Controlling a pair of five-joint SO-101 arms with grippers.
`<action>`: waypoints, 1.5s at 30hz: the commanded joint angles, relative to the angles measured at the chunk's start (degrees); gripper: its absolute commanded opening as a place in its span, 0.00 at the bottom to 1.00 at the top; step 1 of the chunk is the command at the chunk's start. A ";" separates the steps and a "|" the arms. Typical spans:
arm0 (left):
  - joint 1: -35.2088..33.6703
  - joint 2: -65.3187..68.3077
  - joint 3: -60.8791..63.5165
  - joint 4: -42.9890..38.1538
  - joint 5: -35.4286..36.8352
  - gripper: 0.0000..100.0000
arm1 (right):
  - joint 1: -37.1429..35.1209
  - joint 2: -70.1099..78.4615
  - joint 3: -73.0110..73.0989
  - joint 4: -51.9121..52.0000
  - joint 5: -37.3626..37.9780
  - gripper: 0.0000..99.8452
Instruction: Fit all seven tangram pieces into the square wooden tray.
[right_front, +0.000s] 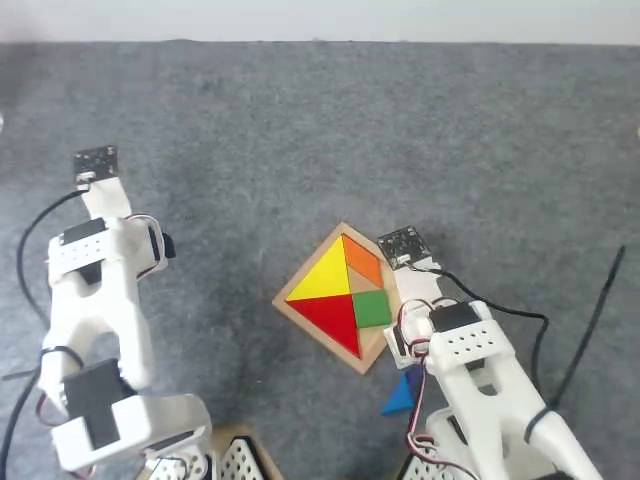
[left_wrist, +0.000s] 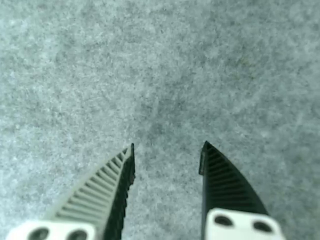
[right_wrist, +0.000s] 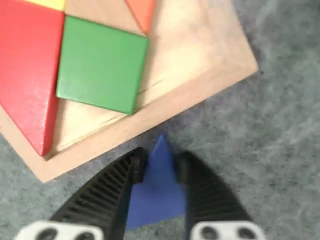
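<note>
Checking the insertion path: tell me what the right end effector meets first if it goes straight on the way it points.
Shut on the blue triangle, the right end effector points at the wooden tray's rim, which the triangle's tip would likely meet first; height above it is unclear.

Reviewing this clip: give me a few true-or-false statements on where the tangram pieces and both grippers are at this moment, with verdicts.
1. The green square lies inside the wooden tray. True.
2. The blue triangle is already in the tray. False: it lies on the grey carpet, just outside the tray's edge.
3. The right gripper is closed on the blue triangle. True.
4. The left gripper holds a piece. False: it is open over bare carpet.
5. The red triangle lies beside the green square in the tray. True.
</note>
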 joint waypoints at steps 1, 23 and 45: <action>0.35 -2.37 -0.22 -0.70 0.26 0.21 | 1.45 -0.84 0.26 -0.40 1.85 0.03; 0.53 -2.37 -0.22 -0.79 0.26 0.21 | -4.00 -1.54 -8.62 26.24 49.49 0.27; 0.26 -2.29 -0.04 -1.49 0.26 0.21 | 10.68 7.34 -5.36 14.90 68.04 0.21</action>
